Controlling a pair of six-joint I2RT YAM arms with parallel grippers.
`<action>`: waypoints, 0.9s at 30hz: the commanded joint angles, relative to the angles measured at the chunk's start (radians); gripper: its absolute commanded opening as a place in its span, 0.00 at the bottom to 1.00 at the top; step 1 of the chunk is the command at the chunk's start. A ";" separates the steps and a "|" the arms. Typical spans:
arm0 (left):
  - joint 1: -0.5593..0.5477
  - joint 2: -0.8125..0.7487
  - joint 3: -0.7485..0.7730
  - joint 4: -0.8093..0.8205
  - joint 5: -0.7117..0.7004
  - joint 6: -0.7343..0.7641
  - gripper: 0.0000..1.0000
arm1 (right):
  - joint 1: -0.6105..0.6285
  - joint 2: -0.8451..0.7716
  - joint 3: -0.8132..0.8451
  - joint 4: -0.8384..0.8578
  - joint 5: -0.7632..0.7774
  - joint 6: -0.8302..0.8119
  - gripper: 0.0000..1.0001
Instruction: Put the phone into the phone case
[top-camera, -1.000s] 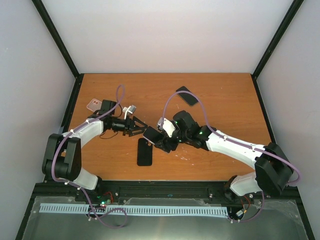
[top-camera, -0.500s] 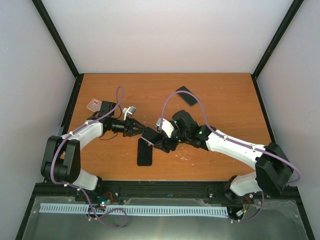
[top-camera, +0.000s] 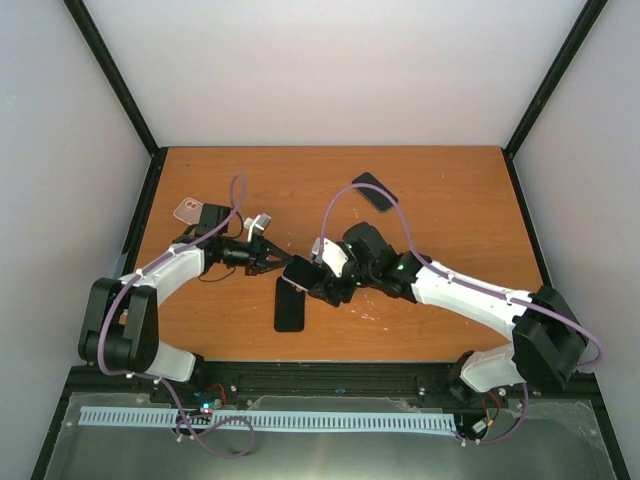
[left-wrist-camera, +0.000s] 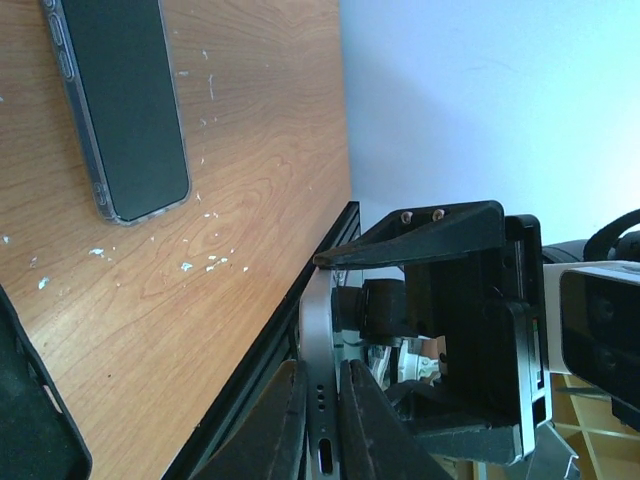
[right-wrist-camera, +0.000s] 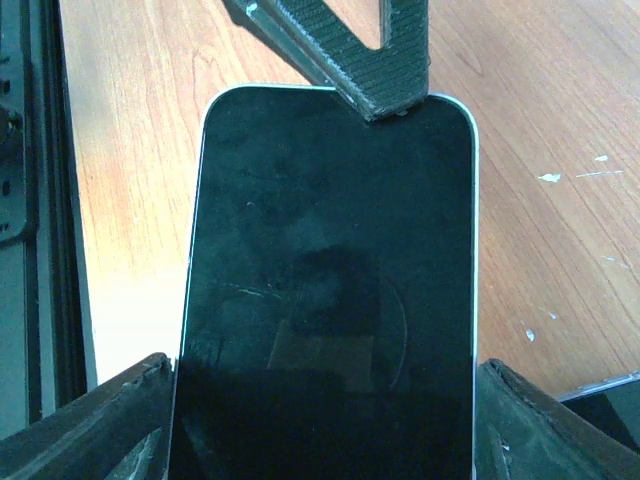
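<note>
Black fingers of the right gripper (right-wrist-camera: 325, 440) clamp the long sides of the phone (right-wrist-camera: 330, 280), holding it off the bench (top-camera: 450, 210). The left gripper (left-wrist-camera: 322, 400) pinches the phone's far end. A black case (top-camera: 289, 305) lies flat just beside them, and another phone (top-camera: 372, 191) lies well apart.

Phone (top-camera: 300, 270) mid-table; case (top-camera: 289, 306) just before it, on table (top-camera: 450, 200).
</note>
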 joint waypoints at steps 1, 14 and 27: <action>-0.004 -0.056 -0.020 0.092 -0.040 -0.056 0.00 | 0.001 -0.074 -0.002 0.084 0.085 0.115 0.75; -0.004 -0.123 -0.061 0.323 -0.139 -0.305 0.00 | 0.000 -0.259 -0.145 0.266 0.313 0.831 1.00; -0.010 -0.239 -0.134 0.748 -0.283 -0.775 0.00 | 0.039 -0.409 -0.484 0.855 0.509 1.297 0.49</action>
